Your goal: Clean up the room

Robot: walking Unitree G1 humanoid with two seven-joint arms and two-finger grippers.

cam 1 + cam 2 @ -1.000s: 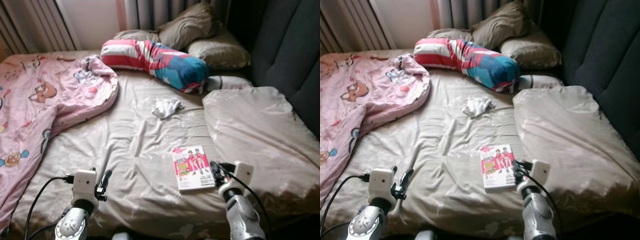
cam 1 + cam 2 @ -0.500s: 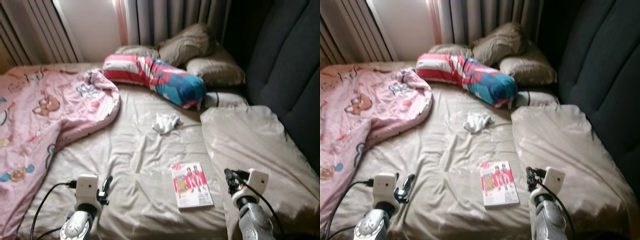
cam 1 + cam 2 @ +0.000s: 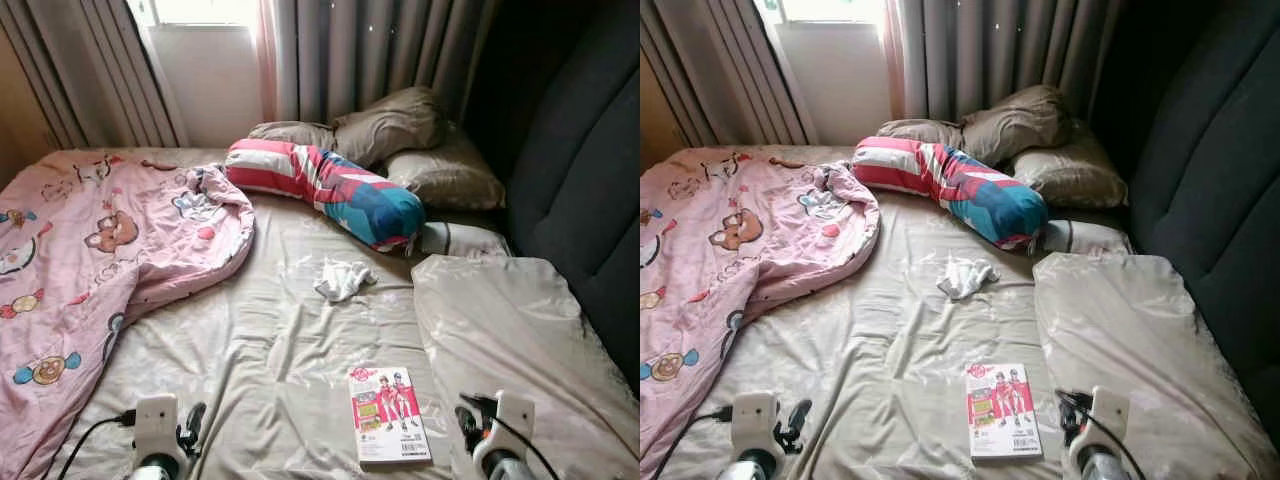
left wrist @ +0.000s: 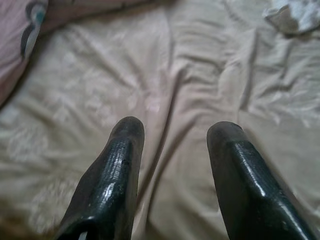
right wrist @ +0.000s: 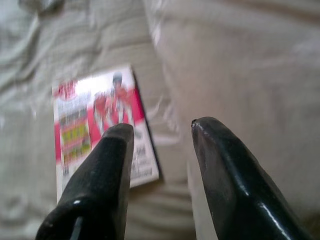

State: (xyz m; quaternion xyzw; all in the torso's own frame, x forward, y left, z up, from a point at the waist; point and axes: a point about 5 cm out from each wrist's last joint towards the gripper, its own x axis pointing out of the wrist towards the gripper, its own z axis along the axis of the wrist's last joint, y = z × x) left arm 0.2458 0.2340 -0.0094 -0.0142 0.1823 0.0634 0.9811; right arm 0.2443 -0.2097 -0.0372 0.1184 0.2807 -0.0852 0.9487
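**Jaws Apart Above the Bed: Hazards and Legible Markings**

The jaws of the left gripper (image 4: 172, 137) stood apart with nothing between them, low at the lower left of the left eye view over bare wrinkled sheet (image 3: 270, 340). The jaws of the right gripper (image 5: 160, 132) were likewise apart and empty, at the lower right of the frame, hovering just beside the book (image 3: 388, 413).

Hazards, left to right:

1. The pink cartoon blanket (image 3: 90, 260) lay bunched across the left of the frame. A partial grasp would probably drag it rather than lift it.
2. The small white cloth (image 3: 342, 279) lay mid-frame, well apart from both grippers. A reach from the present stance would likely fall short or catch sheet folds.
3. The book lay flat on soft bedding at lower centre. Fingers descending on it could press it into the sheet or slide it away, since no edge stood proud.
4. The striped bolster (image 3: 325, 190) and the flat pillow (image 3: 500, 330) were bulky; a two-finger pinch might slip.

Markings: the book cover showed pink-and-white graphics with figures. Its lettering was too small and blurred to read. No brand was legible.
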